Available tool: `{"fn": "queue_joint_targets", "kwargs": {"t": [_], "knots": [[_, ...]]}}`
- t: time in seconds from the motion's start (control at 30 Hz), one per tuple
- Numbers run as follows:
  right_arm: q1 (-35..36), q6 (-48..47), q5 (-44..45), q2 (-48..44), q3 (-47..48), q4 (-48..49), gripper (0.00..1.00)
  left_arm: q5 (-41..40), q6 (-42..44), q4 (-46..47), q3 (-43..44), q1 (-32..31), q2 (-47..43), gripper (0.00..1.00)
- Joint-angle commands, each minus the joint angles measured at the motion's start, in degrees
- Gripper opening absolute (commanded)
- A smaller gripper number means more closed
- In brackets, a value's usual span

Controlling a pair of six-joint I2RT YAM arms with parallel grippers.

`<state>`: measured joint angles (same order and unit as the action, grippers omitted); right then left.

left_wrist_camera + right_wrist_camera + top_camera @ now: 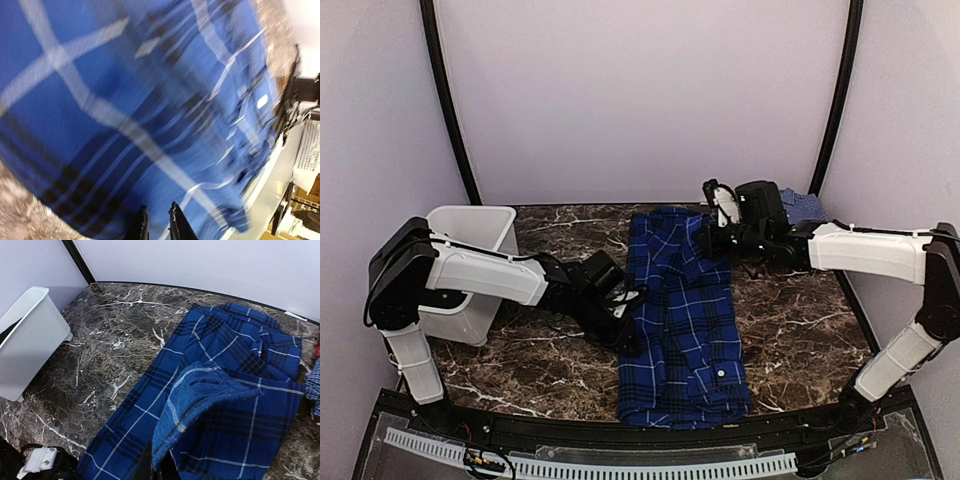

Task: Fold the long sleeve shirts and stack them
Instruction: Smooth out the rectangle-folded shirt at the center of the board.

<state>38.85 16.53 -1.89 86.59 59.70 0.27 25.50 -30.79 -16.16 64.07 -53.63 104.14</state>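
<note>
- Deep-blue plaid shirt (685, 320) lies as a long band down the middle of the desk (800, 320). It runs from near the far edge to the near edge, where its hem sits close to the rim.
- Right gripper (708, 240) is closed on the shirt's far right part. In the right wrist view a flap of cloth rises off the desk into the pinch, its paler inside showing.
- Left gripper (626, 338) sits at the shirt's left edge, about halfway down the band. In its own view the fingers (142, 225) stand close together with a thin gap. Blur hides whether cloth is caught, so I cannot tell if it holds anything.
- The step in hand looks like a fold of the raised far part over the rest. It should go best with the flap carried low and level and the left edge kept from sliding. The edges should be matched before the flap is let go.
- Lighter blue check shirt (803, 205) is folded at the far right corner, just behind the right arm. The flap should not drag it.
- White bin (470, 265) stands at the left edge, well apart from the shirt.
- Bare marble shows on both sides of the band, which gives room to swing. The near edge offers little margin.
</note>
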Motion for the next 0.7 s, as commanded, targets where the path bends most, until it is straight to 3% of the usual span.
{"fn": "queue_joint_targets", "kwargs": {"t": [0.0, 0.17, 0.53, 0.67], "knots": [[2.34, 2.71, -3.21, 3.86, 3.34, 5.23, 0.00, 4.51, -1.32, 2.92, -6.26, -0.47, -3.13, 0.14], [3.61, 4.11, -4.86, 9.14, 5.13, 7.43, 0.00, 8.69, -0.36, 3.44, -9.61, -1.96, -3.72, 0.15], [4.28, 6.43, -5.74, 17.92, 5.48, 9.89, 0.00, 9.22, 3.13, -2.84, -11.27, -2.80, -7.77, 0.20], [4.26, 7.19, -5.43, 19.19, 5.63, 9.99, 0.00, 10.64, 3.88, -3.10, -11.41, -6.27, -6.53, 0.20]]}}
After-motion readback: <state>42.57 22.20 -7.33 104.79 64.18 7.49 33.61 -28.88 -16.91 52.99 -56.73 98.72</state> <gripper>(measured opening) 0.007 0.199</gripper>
